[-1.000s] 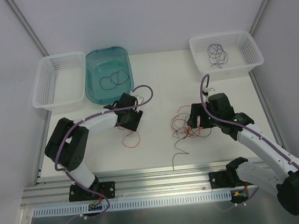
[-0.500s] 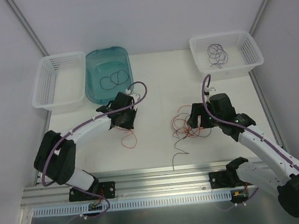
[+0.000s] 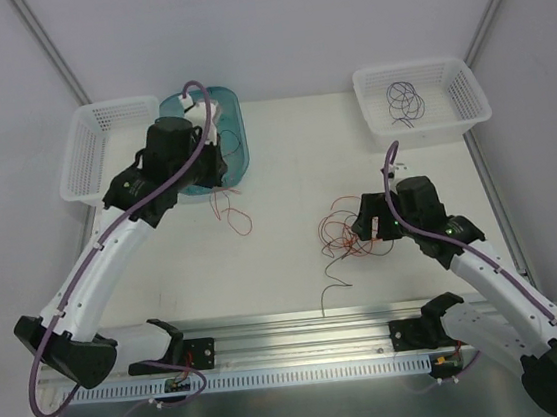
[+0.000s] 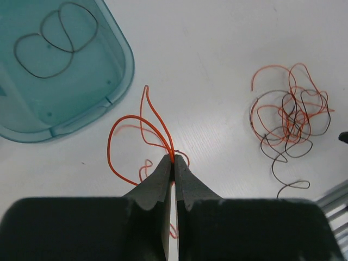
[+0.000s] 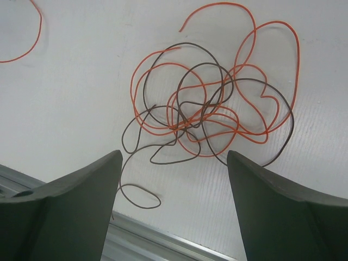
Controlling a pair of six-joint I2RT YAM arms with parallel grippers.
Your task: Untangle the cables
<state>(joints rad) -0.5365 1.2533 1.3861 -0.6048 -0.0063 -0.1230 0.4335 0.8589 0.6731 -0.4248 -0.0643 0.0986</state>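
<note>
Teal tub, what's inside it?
One thin dark cable looped in the teal tub. Left wrist view crops the tub's left side; from above the left arm covers much of it.

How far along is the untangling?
Done: a black wire lies in the teal tub, and purple wires are in the right white basket. In hand: the left gripper is shut on one orange wire, clear of the rest. Left: a tangle of orange and dark wires, with the open right gripper hovering over it. Roughly midway, at a guess.

Left pincer (image 4: 173,159) tightly closed, tips together; right pincer (image 5: 174,157) spread wide
</note>
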